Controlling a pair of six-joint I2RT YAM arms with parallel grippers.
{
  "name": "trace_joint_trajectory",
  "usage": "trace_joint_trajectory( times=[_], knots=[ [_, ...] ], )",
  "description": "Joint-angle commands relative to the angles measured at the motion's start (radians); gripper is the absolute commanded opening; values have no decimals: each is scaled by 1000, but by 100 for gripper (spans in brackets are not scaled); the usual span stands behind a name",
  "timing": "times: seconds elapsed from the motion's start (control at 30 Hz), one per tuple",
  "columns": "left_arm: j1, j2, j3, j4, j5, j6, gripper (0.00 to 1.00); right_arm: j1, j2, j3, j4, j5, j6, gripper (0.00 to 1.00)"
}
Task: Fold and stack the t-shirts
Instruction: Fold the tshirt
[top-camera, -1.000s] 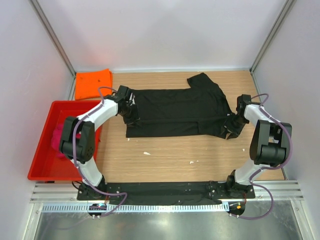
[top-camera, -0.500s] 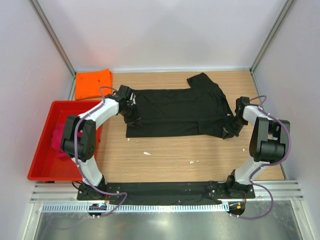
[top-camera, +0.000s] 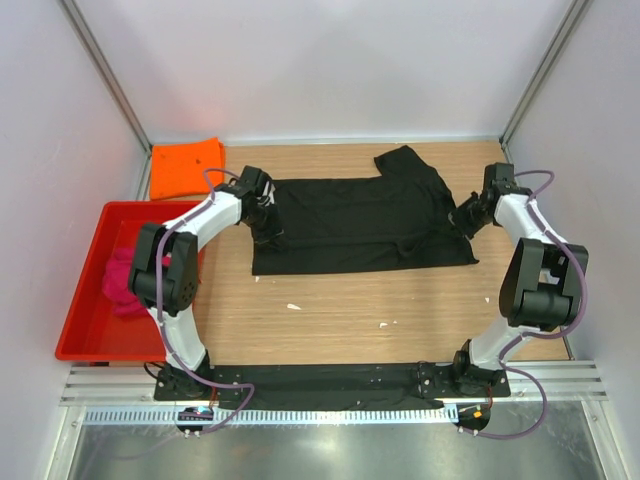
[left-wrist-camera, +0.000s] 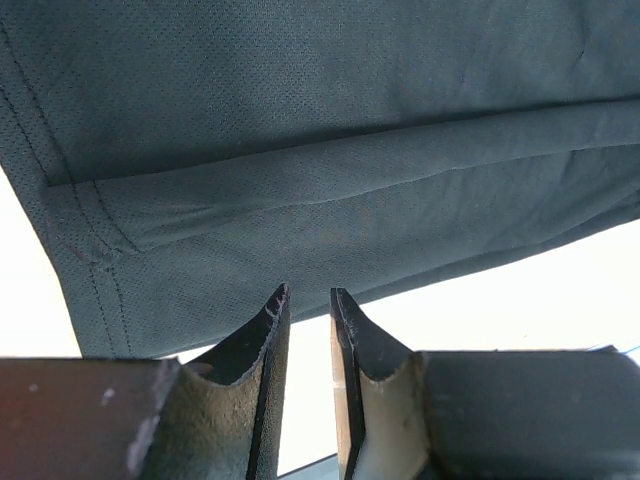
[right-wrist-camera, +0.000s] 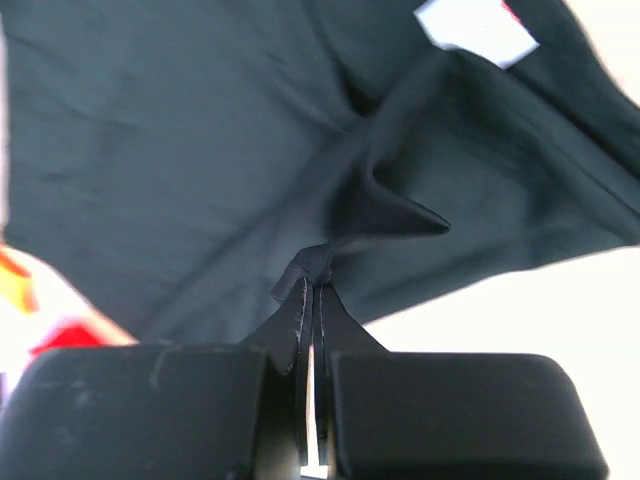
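Shirts: black shirt (top-camera: 360, 225) lay spread on table (top-camera: 400, 310), right of tray (top-camera: 80, 350). Orange shirt (top-camera: 186, 167) lay flat just behind tray. Pink shirt (top-camera: 120, 285) sat bunched inside tray. My right gripper (right-wrist-camera: 312, 285), at black shirt's edge farthest from tray, had jaws pressed together on pinched ridge of black cloth. My left gripper (left-wrist-camera: 308, 292), at edge nearest tray, had jaws narrowly apart, nothing between, tips by folded hem.

The black t-shirt (top-camera: 360, 225) is matt cloth with a fine mesh weave and stitched hems. The tabletop (top-camera: 340, 310) is smooth pale wood grain. At nine o'clock the tray (top-camera: 85, 338) is glossy red plastic. The left tool (left-wrist-camera: 308, 305) has dull, scuffed fingers, perhaps rubber-faced.
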Motion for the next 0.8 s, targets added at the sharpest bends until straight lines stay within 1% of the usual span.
trace_joint_trajectory(
  times=[0.0,0.2,0.33,0.63,0.77],
  knots=[
    [-2,-14,9,21,21,2,24,-8,23,59,67,-66,118,1],
    [-5,-25,-26,25,32,1,25,-8,125,113,174,-124,212,1],
    [-7,-30,-45,30,32,-1,25,-8,189,165,209,-148,258,1],
    [-7,-24,-39,21,16,5,26,-8,267,186,308,-182,362,1],
    [-7,-19,-34,21,16,4,27,-8,307,211,329,-176,382,2]
  ],
)
